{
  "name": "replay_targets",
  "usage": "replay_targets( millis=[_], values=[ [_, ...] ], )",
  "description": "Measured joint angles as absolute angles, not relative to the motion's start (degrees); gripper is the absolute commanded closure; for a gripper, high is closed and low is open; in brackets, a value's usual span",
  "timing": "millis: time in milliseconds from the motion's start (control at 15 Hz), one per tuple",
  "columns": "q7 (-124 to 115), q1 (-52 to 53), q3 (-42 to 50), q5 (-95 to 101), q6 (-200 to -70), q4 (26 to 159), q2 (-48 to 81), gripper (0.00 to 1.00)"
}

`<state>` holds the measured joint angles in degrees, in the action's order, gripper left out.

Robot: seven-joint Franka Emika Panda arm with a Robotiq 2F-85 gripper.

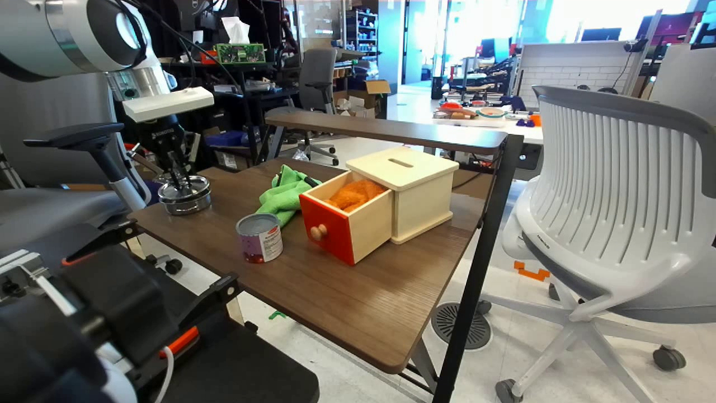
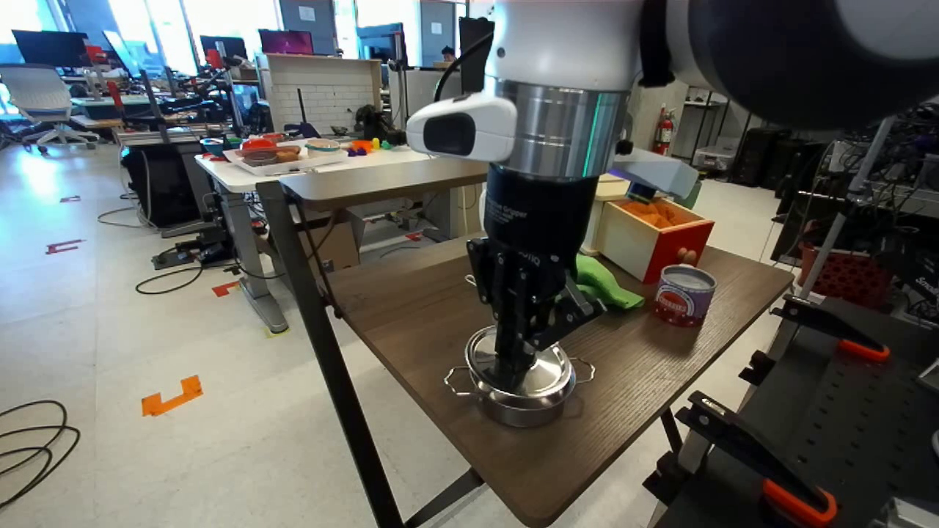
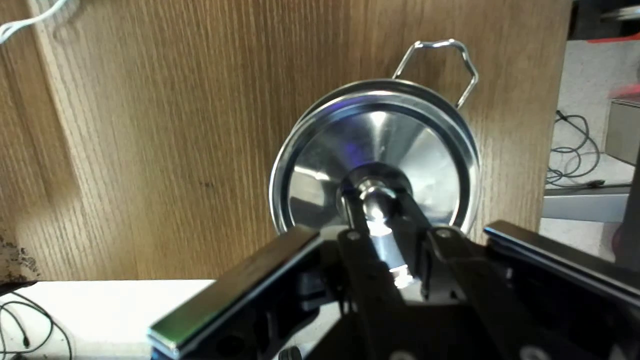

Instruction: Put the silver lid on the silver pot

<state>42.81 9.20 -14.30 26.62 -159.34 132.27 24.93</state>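
Gripper (image 3: 378, 200) is narrow, holding the silver lid (image 3: 382, 140) by its knob. Lid is over the silver pot (image 2: 522, 416), off-centre in the wrist view, a sliver of pot rim showing past its top edge; can't tell if it's fully seated. Pot's upright on the brown table (image 2: 411, 308). Can (image 1: 259, 239) and green cloth (image 1: 283, 196) sit between it and the wooden box (image 1: 422, 196), red-fronted drawer (image 1: 338, 238) out, orange fabric (image 1: 358, 195) inside.

Robotics lab in an open-plan office

In an exterior view, a robot arm (image 2: 555, 125) looms near; clamps (image 2: 836, 327) sit at right; orange tape (image 2: 172, 397) marks the floor (image 2: 132, 308) at left; far off stand monitors (image 2: 287, 42) and a wheeled chair (image 2: 38, 92).
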Motion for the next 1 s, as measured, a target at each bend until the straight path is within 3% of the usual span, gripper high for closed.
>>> replay_targets(
  millis=[533, 600, 667, 733, 867, 1000],
  values=[
    [43.0, 9.2, -14.3, 26.5, -159.0, 130.8, 27.0, 0.95],
    [42.9, 9.2, -14.1, 26.5, -159.0, 130.5, 27.3, 0.54],
    [42.9, 9.2, -14.0, 26.5, -159.0, 130.2, 27.5, 0.52],
    [42.9, 9.2, -13.9, 26.5, -159.0, 130.0, 27.7, 0.72],
    [42.9, 9.5, -13.4, 26.6, -159.0, 129.7, 27.7, 0.57],
    [42.9, 9.5, -13.3, 26.6, -158.9, 129.6, 27.7, 0.52]
  ],
)
